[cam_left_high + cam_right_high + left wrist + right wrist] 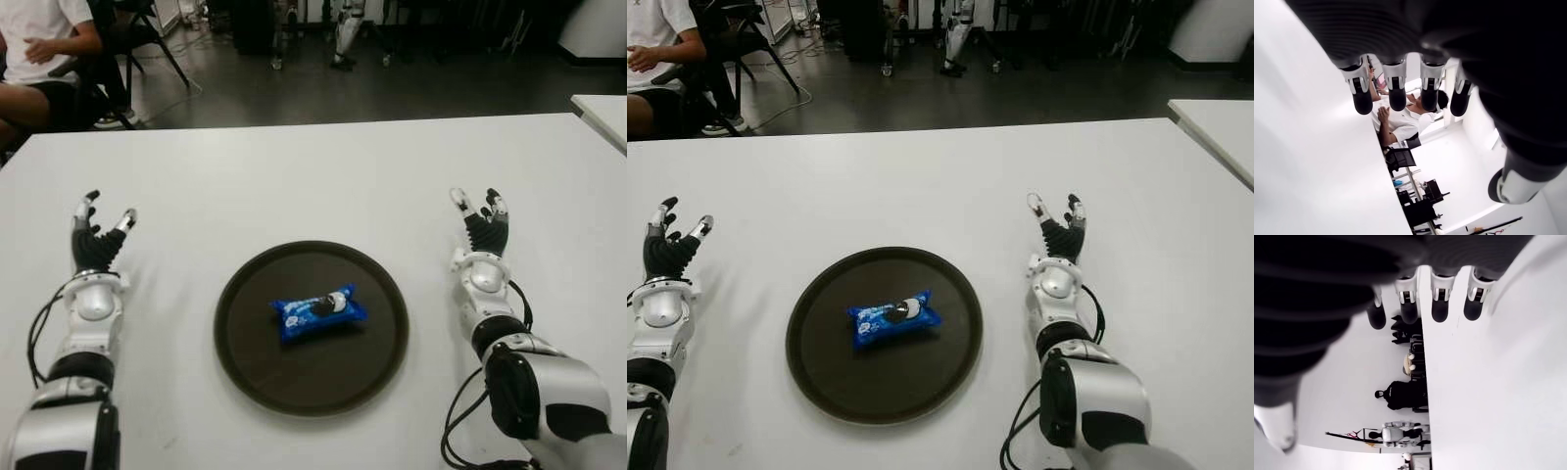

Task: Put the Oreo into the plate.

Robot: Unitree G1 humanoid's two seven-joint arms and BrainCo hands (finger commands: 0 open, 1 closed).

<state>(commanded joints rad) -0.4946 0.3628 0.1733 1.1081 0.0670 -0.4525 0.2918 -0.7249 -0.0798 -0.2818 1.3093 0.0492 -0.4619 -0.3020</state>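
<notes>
Oreo packet (318,311) lies in the middle of the dark round plate (377,364), held by neither hand. Left hand (98,240) shows left of the plate, fingers spread and empty; right hand (482,228) shows right of it, likewise spread, over the white table (313,176).

I'm looking out over what reads as a robotics lab or test room rather than a home or kitchen. The wide white counter (294,186) in front of me is plain and bare-topped, with a second white counter (602,113) just off to the right. Beyond it the floor (441,83) is dark, with cables trailing across it and black chairs (137,34) and stands along the far side. The legs of another humanoid robot (348,34) stand at the back, and a seated person (39,59) in a white shirt waits at the far left.
</notes>
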